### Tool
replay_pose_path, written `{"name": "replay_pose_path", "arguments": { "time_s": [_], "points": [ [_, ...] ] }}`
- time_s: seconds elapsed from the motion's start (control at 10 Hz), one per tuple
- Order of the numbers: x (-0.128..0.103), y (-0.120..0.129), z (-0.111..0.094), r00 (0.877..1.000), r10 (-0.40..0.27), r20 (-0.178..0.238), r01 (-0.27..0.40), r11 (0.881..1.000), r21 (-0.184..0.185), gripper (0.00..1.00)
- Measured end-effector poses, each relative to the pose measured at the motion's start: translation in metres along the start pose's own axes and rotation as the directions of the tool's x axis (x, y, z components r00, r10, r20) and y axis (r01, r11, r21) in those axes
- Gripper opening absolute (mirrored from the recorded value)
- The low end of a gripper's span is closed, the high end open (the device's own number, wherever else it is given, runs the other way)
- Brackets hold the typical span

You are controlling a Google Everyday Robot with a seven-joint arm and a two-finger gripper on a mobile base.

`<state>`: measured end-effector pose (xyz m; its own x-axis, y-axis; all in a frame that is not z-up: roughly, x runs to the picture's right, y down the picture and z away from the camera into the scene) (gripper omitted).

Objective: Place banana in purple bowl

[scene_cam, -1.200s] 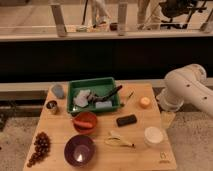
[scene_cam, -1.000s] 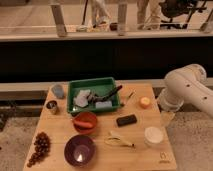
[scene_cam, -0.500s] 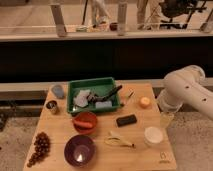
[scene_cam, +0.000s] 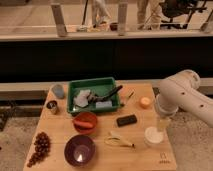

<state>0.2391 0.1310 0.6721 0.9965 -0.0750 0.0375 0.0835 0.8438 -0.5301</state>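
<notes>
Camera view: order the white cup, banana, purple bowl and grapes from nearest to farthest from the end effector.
End effector hangs at the right.
1. White cup, below it.
2. Banana, front centre.
3. Purple bowl, front left.
4. Grapes, far left.

The arm (scene_cam: 186, 97) is chunky off-white plastic: fat rounded segments, smooth shells, a bulbous joint up top and a ring-like collar lower down. The gripper (scene_cam: 162, 123) sits at about 4 o'clock in the shot. It's narrower than the rest and looks yellowish-cream.
</notes>
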Motion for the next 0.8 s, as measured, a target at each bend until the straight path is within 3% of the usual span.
{"name": "replay_pose_path", "arguments": {
  "time_s": [0.3,0.6,0.8],
  "points": [
    [-0.031,0.010,0.002,0.999,-0.044,0.012,0.044,0.999,-0.001,0.80],
    [-0.036,0.019,0.006,0.997,-0.076,0.023,0.076,0.997,-0.003,0.80],
    [-0.058,0.023,0.010,0.994,-0.102,0.037,0.102,0.995,-0.002,0.80]
  ]
}}
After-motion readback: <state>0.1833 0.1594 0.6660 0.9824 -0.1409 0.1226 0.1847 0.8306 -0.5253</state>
